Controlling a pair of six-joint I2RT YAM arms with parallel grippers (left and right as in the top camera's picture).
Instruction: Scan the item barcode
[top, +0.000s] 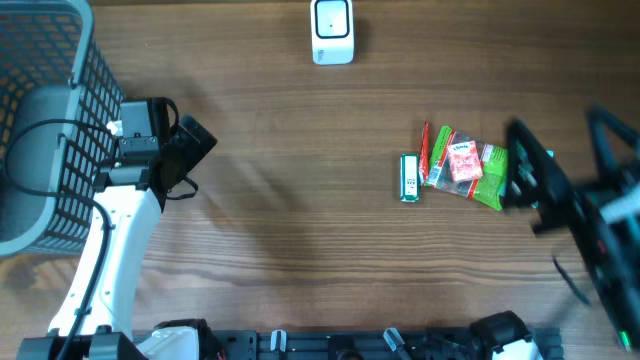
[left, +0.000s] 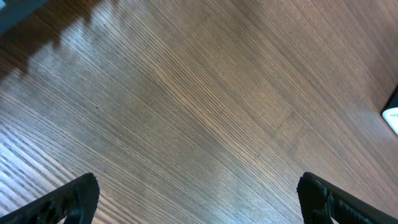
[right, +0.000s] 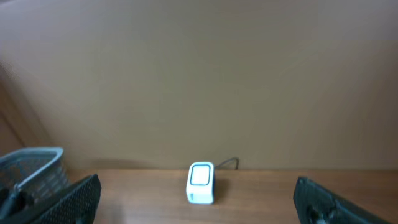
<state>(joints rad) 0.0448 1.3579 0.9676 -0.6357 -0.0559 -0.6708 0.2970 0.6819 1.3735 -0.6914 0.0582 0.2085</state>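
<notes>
The items lie in a small cluster right of centre on the wooden table: a green packet with a red label (top: 468, 166), a small green-and-white pack (top: 409, 178) and a thin red stick (top: 425, 152). The white barcode scanner (top: 332, 31) stands at the far edge, its window facing me; the right wrist view shows the scanner (right: 200, 182) straight ahead. My right gripper (top: 526, 166) hovers open just right of the packets, blurred. My left gripper (top: 192, 148) is open at the left, over bare wood (left: 199, 112), holding nothing.
A grey mesh basket (top: 45, 110) fills the far left corner, beside the left arm, and the basket's rim (right: 31, 163) shows in the right wrist view. A wall rises behind the scanner. The scanner's edge (left: 392, 114) shows at the right of the left wrist view.
</notes>
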